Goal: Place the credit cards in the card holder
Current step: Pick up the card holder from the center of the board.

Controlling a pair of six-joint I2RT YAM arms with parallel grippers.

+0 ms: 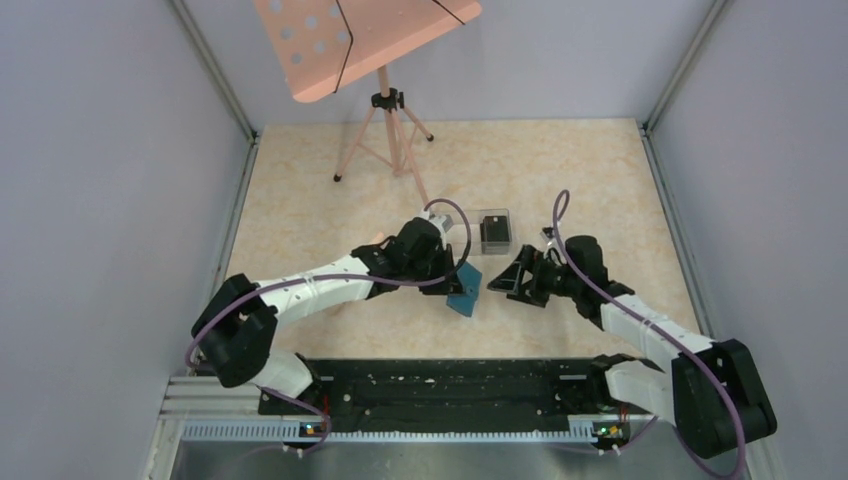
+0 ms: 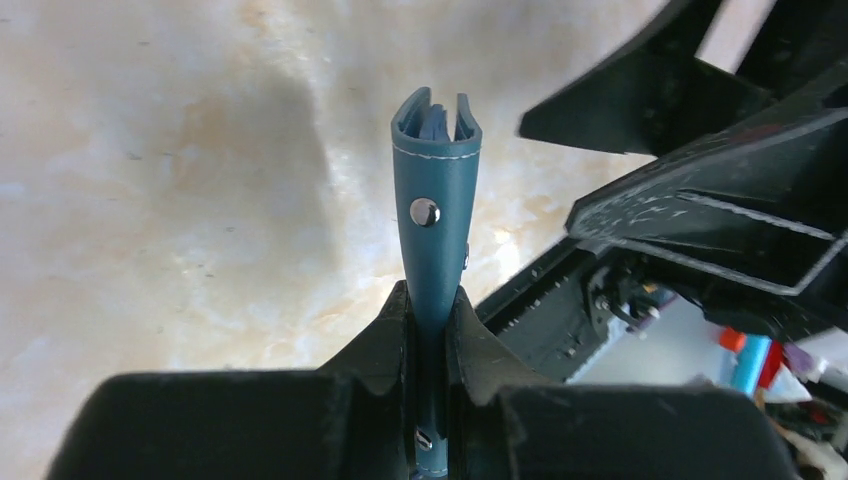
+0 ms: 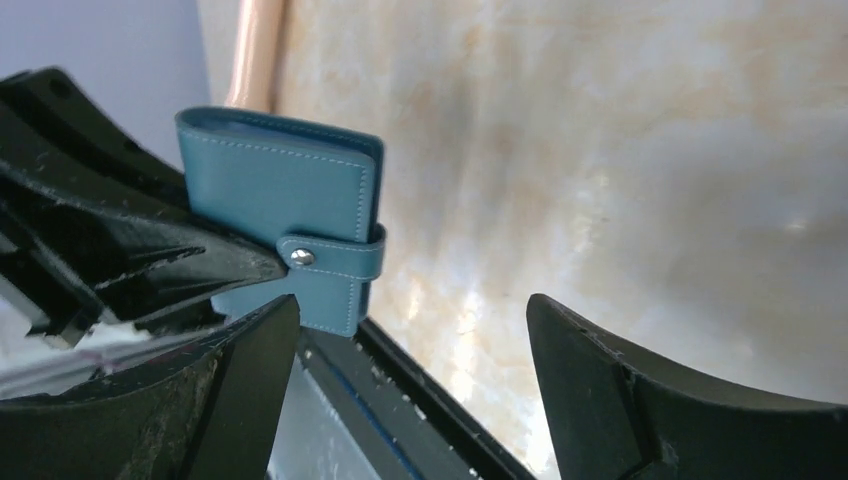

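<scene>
The card holder [image 3: 285,205], a teal wallet with its snap tab fastened over a light stud, hangs above the table. My left gripper [image 2: 432,305] is shut on its lower edge, with the stud side [image 2: 425,212] facing the left wrist camera. From above, the card holder [image 1: 466,291] sits just right of the left gripper [image 1: 450,274]. My right gripper [image 3: 412,305] stands open beside it, with nothing between its fingers, and its left finger [image 3: 250,370] is close under the wallet. The credit cards [image 1: 494,232] lie as a dark stack in a clear box behind both grippers.
The clear plastic box [image 1: 508,216] stands mid-table. A pink music stand [image 1: 385,110] on a tripod stands at the back. A black rail [image 1: 440,385] runs along the near edge between the arm bases. Grey walls close in the left and right sides.
</scene>
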